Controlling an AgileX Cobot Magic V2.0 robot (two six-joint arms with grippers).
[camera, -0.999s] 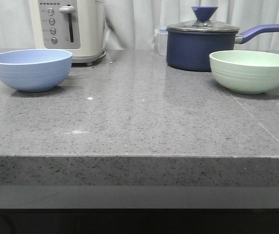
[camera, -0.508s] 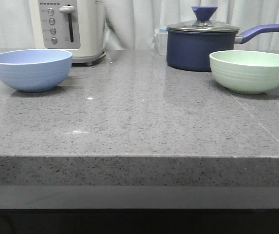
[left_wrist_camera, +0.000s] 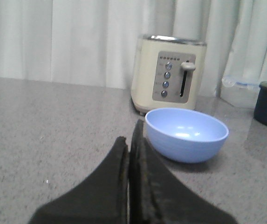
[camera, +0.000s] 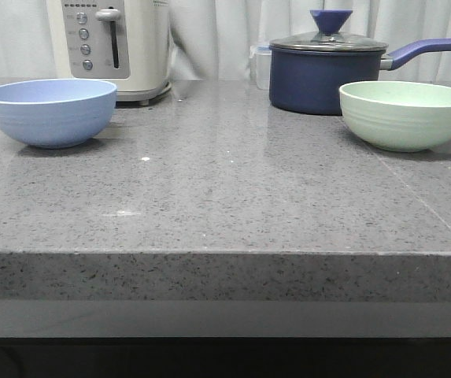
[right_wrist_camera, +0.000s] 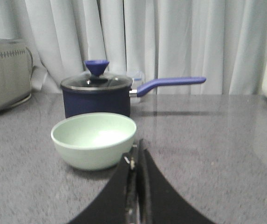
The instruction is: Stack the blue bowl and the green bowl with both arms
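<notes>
The blue bowl (camera: 49, 113) stands upright and empty at the far left of the grey stone counter (camera: 225, 197). The green bowl (camera: 407, 114) stands upright and empty at the far right. Neither arm shows in the front view. In the left wrist view my left gripper (left_wrist_camera: 130, 135) is shut and empty, a short way before the blue bowl (left_wrist_camera: 187, 134). In the right wrist view my right gripper (right_wrist_camera: 137, 145) is shut and empty, close beside the green bowl (right_wrist_camera: 94, 139).
A cream toaster (camera: 111, 43) stands behind the blue bowl. A dark navy lidded saucepan (camera: 326, 71) with a long handle stands behind the green bowl, a clear container (camera: 260, 64) beside it. The counter's front edge (camera: 225, 253) runs across the front view.
</notes>
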